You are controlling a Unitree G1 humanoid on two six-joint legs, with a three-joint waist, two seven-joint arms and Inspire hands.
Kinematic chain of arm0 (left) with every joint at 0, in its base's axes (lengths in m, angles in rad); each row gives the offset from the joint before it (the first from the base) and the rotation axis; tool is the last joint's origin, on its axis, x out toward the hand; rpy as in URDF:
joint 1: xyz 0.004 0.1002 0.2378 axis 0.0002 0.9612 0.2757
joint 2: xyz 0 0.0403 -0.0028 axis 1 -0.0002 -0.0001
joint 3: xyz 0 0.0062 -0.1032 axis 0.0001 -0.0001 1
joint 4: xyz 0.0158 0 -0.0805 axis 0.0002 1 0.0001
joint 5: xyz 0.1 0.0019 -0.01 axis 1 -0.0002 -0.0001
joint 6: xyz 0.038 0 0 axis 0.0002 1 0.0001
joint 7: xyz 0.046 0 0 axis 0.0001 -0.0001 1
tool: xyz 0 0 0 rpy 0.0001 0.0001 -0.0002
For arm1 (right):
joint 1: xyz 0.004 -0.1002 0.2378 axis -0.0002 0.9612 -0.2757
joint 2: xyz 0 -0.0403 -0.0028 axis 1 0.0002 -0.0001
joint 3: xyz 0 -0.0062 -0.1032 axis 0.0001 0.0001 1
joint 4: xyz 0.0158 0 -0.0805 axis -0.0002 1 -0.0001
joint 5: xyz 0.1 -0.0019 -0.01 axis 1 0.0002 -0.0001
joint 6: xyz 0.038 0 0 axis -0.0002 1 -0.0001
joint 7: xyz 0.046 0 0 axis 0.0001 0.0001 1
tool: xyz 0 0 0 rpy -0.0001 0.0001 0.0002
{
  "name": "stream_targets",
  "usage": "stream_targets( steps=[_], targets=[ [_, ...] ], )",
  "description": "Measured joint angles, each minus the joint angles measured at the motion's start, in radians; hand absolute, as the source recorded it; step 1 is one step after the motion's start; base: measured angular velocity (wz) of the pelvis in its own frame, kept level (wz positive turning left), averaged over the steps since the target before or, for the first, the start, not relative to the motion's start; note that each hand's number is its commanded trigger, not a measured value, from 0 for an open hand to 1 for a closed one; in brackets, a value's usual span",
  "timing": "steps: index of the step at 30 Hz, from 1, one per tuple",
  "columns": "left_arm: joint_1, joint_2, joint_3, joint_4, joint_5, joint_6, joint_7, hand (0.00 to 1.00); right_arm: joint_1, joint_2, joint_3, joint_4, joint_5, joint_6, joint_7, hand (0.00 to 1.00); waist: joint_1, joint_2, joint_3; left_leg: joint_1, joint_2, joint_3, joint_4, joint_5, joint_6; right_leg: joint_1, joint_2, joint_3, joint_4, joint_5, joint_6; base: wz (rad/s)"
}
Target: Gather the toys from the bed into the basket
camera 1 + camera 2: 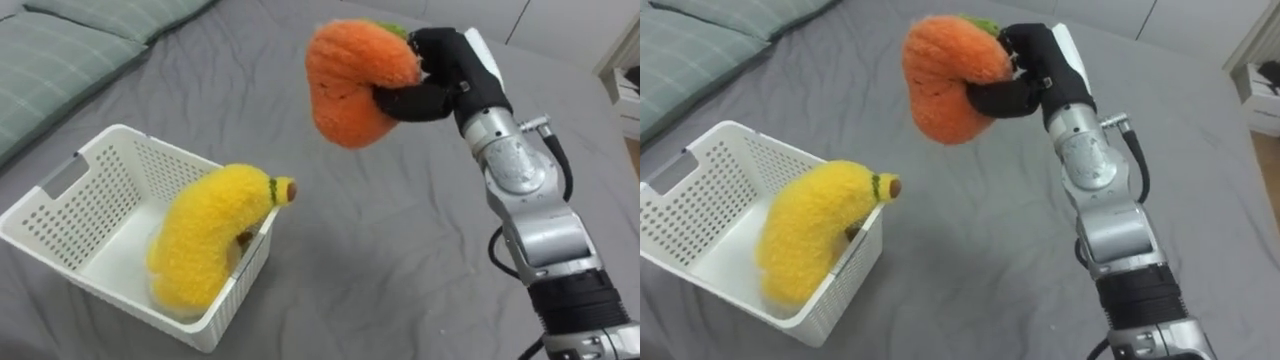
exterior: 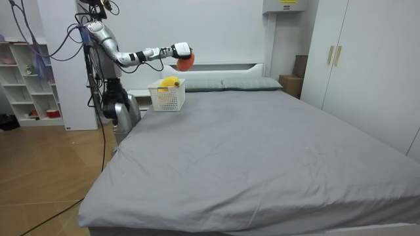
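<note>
Right hand (image 1: 447, 72) is up over the bed (image 1: 400, 250) with its dark fingers and thumb curled tight round an orange plush carrot (image 1: 352, 88) — the thumb presses into the toy's side and the fingers wrap over its top, beside a bit of green tuft (image 1: 393, 29). The carrot hangs clear of the grey bedcover, touching nothing but the hand.

Lower down and to the robot's left sits a white perforated basket (image 1: 165, 165) on the bed. A yellow plush banana (image 1: 205, 245) lies in it, leaning against the wall nearest the carrot — its brown tip (image 1: 286, 188) pokes out over the rim. The carrot is above and to the right of the basket, not over its opening.

Grey-green pillows (image 1: 60, 50) lie at the head of the bed, beyond the basket.

From the room view, the robot stands at the side of the bed near its head, at the room view's left, with the right arm stretched out level over the mattress and the carrot (image 2: 186, 61) held just past the basket (image 2: 167, 97). A white shelf unit (image 2: 26, 78) stands behind the robot and a tall wardrobe (image 2: 367, 59) stands on the room view's right.
</note>
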State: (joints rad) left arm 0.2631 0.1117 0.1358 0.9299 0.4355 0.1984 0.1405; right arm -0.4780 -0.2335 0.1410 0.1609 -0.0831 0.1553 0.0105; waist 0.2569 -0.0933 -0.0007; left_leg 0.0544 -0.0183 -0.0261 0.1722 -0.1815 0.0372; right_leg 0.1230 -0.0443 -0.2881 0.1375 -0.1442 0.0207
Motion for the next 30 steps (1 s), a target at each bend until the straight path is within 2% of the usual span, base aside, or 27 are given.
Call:
stream_targets(
  steps=[5, 6, 8, 10, 16, 18, 24, 30],
  targets=[
    [0.001, -0.007, -0.001, -0.008, 0.010, 0.019, 0.001, 0.00, -0.004, 0.000, 0.022, 0.001, 0.006, 0.007, -0.001, 1.00, 0.035, -0.004, 0.0037, -0.001, -0.012, -0.038, 0.016, 0.002, 0.003, 0.018, -0.008, -0.033, -0.003, -0.001, 0.002, 0.21],
    [-0.003, -0.007, 0.001, -0.008, 0.011, 0.022, 0.001, 0.00, -0.004, 0.000, 0.032, 0.001, 0.003, 0.015, -0.002, 1.00, 0.052, -0.003, 0.0043, -0.004, -0.014, -0.042, 0.016, 0.001, 0.003, 0.019, -0.009, -0.042, -0.003, -0.002, 0.003, 0.18],
    [-0.008, -0.004, 0.011, -0.007, 0.013, 0.027, -0.002, 0.00, -0.011, 0.011, 0.036, 0.012, -0.005, 0.021, -0.002, 1.00, 0.057, 0.000, 0.0089, -0.015, -0.019, -0.065, 0.024, 0.001, 0.004, 0.021, -0.010, -0.047, -0.002, -0.002, 0.004, 0.28],
    [-0.018, -0.006, 0.013, -0.007, 0.018, 0.034, -0.006, 0.00, -0.038, 0.025, 0.037, 0.047, -0.021, 0.023, -0.001, 1.00, 0.078, -0.002, 0.0094, -0.027, -0.028, -0.085, 0.033, 0.002, 0.003, 0.020, -0.015, -0.054, -0.002, -0.010, 0.012, 0.28],
    [-0.027, -0.011, 0.009, -0.007, 0.030, 0.053, -0.015, 0.00, -0.083, 0.041, 0.105, 0.097, -0.023, 0.029, 0.007, 1.00, 0.119, -0.006, 0.0121, -0.041, -0.034, -0.116, 0.034, 0.012, 0.000, 0.020, -0.017, -0.083, -0.002, -0.011, 0.012, 0.18],
    [-0.038, -0.019, 0.008, -0.008, 0.029, 0.060, -0.018, 0.00, -0.115, 0.048, 0.123, 0.144, -0.024, 0.041, 0.018, 1.00, 0.135, -0.011, 0.0156, -0.049, -0.040, -0.132, 0.034, 0.018, 0.000, 0.018, -0.021, -0.099, -0.003, -0.012, 0.013, 0.24],
    [-0.054, -0.016, 0.009, -0.008, 0.027, 0.064, -0.021, 0.00, -0.142, 0.054, 0.123, 0.204, -0.022, 0.057, 0.025, 1.00, 0.159, -0.025, 0.0192, -0.074, -0.058, -0.172, 0.048, 0.023, 0.003, 0.016, -0.028, -0.131, -0.003, -0.015, 0.014, 0.20],
    [-0.071, -0.016, 0.015, -0.023, 0.028, 0.064, -0.024, 0.00, -0.143, 0.062, 0.148, 0.228, -0.030, 0.064, 0.023, 1.00, 0.178, -0.028, 0.0180, -0.086, -0.069, -0.205, 0.051, 0.034, 0.003, 0.017, -0.035, -0.157, -0.003, -0.016, 0.016, 0.19]
  ],
)
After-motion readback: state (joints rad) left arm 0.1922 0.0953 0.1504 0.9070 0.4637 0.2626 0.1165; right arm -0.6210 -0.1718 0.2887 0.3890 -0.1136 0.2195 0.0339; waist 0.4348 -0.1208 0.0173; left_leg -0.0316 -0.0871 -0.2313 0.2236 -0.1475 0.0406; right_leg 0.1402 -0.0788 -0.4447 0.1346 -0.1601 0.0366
